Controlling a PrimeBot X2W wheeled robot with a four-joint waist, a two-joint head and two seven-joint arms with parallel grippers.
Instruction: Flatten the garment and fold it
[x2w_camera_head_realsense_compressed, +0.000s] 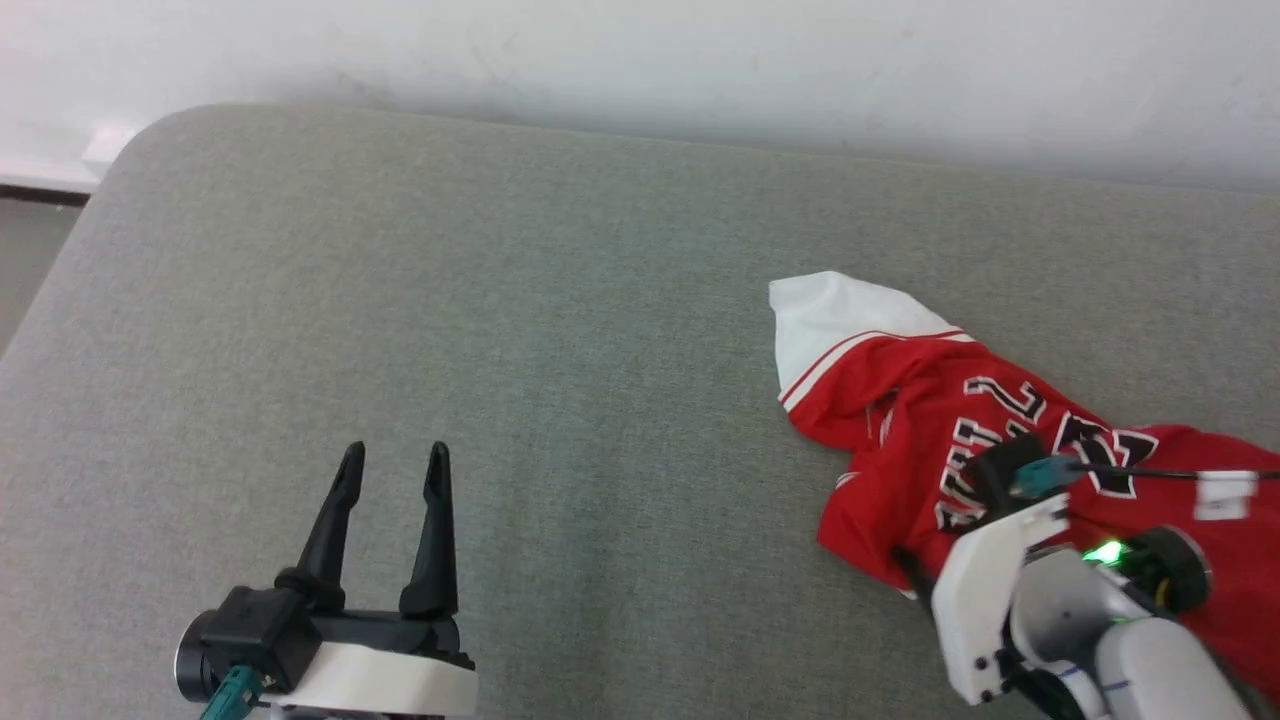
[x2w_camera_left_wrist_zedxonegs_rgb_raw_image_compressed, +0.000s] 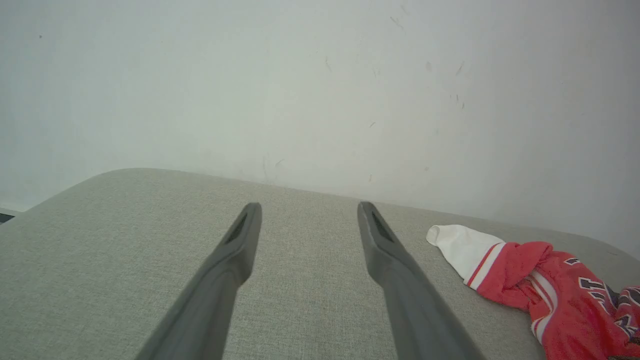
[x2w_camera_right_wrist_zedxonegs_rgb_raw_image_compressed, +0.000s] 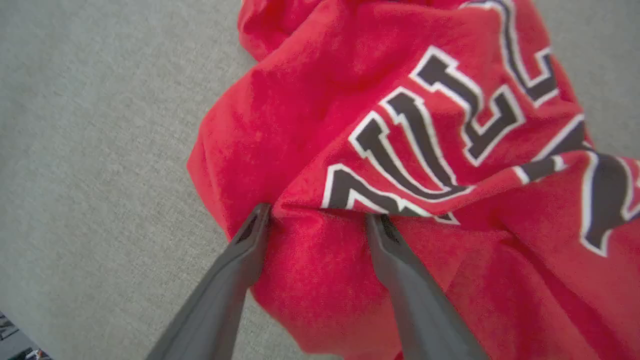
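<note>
Nearest the robot, the right gripper (x2w_camera_right_wrist_zedxonegs_rgb_raw_image_compressed: 320, 212) stands over the near edge of the garment (x2w_camera_head_realsense_compressed: 900, 400), its two dark fingers spread wide and released. Their tips hover above the red cloth, and the cloth lies below them without being pinched. Well apart from the garment, off to its left and at about the same depth as its near edge, the left gripper (x2w_camera_head_realsense_compressed: 395, 450) hangs over bare grey fabric, its fingers also parted and with nothing between them. The garment lies crumpled on the grey padded surface (x2w_camera_head_realsense_compressed: 500, 300), bunched into loose folds rather than spread flat. Its black-and-white lettering (x2w_camera_right_wrist_zedxonegs_rgb_raw_image_compressed: 425, 140) faces up, broken by the creases. One white sleeve (x2w_camera_head_realsense_compressed: 830, 320), edged with a red and white stripe, sticks out at the garment's far left end, pointing away from the robot. Beyond the garment the padded surface runs on to its rounded far edge, and behind that rises a plain white wall (x2w_camera_head_realsense_compressed: 700, 60).
</note>
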